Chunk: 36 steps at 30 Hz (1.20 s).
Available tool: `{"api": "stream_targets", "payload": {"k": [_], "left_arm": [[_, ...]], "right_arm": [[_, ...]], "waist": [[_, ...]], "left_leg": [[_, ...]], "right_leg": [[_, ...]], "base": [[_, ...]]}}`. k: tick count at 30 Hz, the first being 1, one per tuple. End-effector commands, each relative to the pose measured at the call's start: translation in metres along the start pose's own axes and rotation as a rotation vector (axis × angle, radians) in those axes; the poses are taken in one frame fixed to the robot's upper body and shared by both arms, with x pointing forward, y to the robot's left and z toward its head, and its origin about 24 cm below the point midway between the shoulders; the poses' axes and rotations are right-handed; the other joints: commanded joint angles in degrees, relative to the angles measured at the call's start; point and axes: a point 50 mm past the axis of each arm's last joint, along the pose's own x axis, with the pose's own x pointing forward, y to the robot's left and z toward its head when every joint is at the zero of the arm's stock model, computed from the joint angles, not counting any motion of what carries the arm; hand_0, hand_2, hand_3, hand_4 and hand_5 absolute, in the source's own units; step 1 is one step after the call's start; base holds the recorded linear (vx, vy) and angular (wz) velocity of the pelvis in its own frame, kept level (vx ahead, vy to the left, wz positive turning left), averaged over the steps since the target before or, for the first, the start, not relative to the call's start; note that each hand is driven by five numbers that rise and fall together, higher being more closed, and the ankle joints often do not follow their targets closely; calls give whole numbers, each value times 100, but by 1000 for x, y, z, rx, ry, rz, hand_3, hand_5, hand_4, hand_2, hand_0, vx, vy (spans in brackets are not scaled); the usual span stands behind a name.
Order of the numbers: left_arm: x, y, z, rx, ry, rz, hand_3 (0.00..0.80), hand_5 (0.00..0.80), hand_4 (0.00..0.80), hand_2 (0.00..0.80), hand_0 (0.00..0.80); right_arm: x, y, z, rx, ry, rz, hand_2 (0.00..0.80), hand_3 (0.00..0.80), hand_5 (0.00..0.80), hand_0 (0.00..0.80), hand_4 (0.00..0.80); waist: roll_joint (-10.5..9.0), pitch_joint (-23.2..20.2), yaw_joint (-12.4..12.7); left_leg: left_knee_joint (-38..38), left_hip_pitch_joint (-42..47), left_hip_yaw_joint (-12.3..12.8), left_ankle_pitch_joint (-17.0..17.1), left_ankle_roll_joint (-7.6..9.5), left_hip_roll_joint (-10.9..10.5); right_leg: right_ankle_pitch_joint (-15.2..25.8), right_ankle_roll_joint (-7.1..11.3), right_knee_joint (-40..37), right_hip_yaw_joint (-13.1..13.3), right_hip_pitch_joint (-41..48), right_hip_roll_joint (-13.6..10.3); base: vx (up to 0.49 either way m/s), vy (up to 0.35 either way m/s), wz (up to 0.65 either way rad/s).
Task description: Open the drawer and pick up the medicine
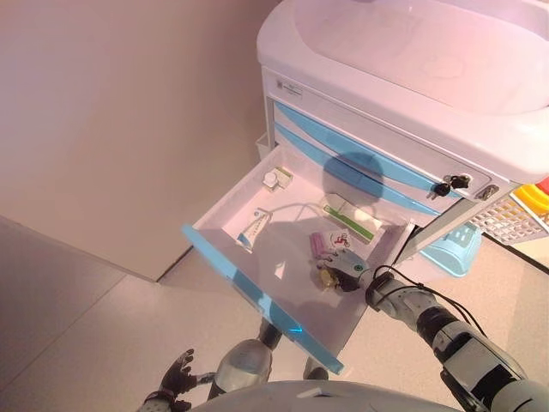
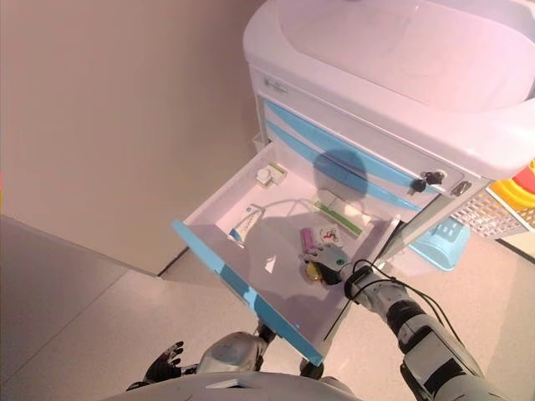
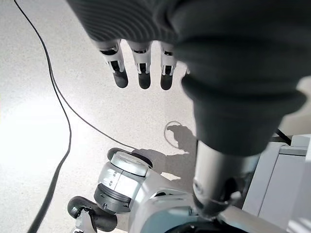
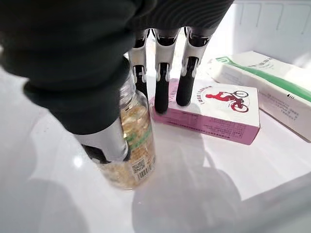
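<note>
Drawer [image 1: 257, 296] open, the right hand [image 4: 146, 58] closes around a clear pill bottle [image 4: 133, 145] inside, not yet lifted; left hand [image 1: 176, 378] hangs relaxed at 7 o'clock.

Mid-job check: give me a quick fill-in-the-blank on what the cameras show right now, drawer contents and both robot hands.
1. The drawer of the cart stands ____.
2. The right robot hand is closing around a clear ____ of yellow capsules.
3. Beside the bottle lies a ____ box with a white top.
4. The left robot hand hangs low, holding ____.

Missing words: open; bottle; pink; nothing
</note>
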Motion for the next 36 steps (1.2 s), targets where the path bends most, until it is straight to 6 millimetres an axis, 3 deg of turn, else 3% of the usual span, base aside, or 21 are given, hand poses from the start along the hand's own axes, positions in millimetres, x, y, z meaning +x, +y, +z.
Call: {"api": "stream_targets", "payload": {"k": [1, 12, 17, 21, 27, 30, 32, 36], "left_arm": [[2, -5, 2, 53, -6, -25, 0, 0, 0, 0, 0], [2, -4, 2, 58, -1, -19, 0, 0, 0, 0, 0], [2, 0, 3, 58, -1, -13, 0, 0, 0, 0, 0], [2, 5, 3, 49, 8, 9, 0, 0, 0, 0, 0], [0, 22, 2, 22, 23, 60, 0, 0, 0, 0, 0], [0, 28, 4, -1, 23, 76, 0, 0, 0, 0, 0], [1, 31, 5, -7, 25, 84, 0, 0, 0, 0, 0], [3, 35, 9, -4, 25, 79, 0, 0, 0, 0, 0]], "right_arm": [[5, -12, 9, 4, -50, -70, 800, 800, 800, 800, 800], [2, -8, 10, 13, -49, -57, 800, 800, 800, 800, 800], [2, -19, 9, -1, -92, -86, 800, 800, 800, 800, 800], [0, -52, 15, -8, -180, -147, 800, 800, 800, 800, 800], [-31, -128, 12, 138, -309, -215, 800, 800, 800, 800, 800], [-52, -171, 3, 334, -364, -256, 800, 800, 800, 800, 800], [-64, -203, -4, 594, -454, -303, 800, 800, 800, 800, 800], [-70, -244, -11, 851, -598, -422, 800, 800, 800, 800, 800]], "waist": [[-44, -45, 58], [-114, -72, 3], [-154, -81, -44], [-250, -91, -177], [-444, -204, -501], [-496, -248, -658], [-538, -288, -769], [-568, -369, -887]], "left_leg": [[93, -84, 5, -564, 161, -344], [88, -77, 64, -569, 191, -323], [101, -86, 98, -591, 212, -320], [112, -49, 217, -628, 241, -287], [30, 65, 572, -677, 259, -150], [17, 123, 730, -714, 275, -114], [20, 164, 847, -748, 284, -85], [24, 226, 978, -802, 278, -63]], "right_leg": [[86, 238, 389, 181, -377, -403], [136, 262, 353, 219, -379, -387], [165, 288, 339, 268, -406, -377], [217, 323, 321, 385, -423, -357], [297, 388, 272, 680, -477, -285], [329, 396, 243, 832, -498, -253], [342, 397, 248, 941, -524, -232], [340, 392, 246, 1112, -537, -195]], "base": [[0, 0, 0], [0, 0, 0], [-7, -1, -1], [-30, -14, -9], [-22, -19, -25], [-34, 12, -33], [-39, 8, -36], [-20, 17, -34]]}}
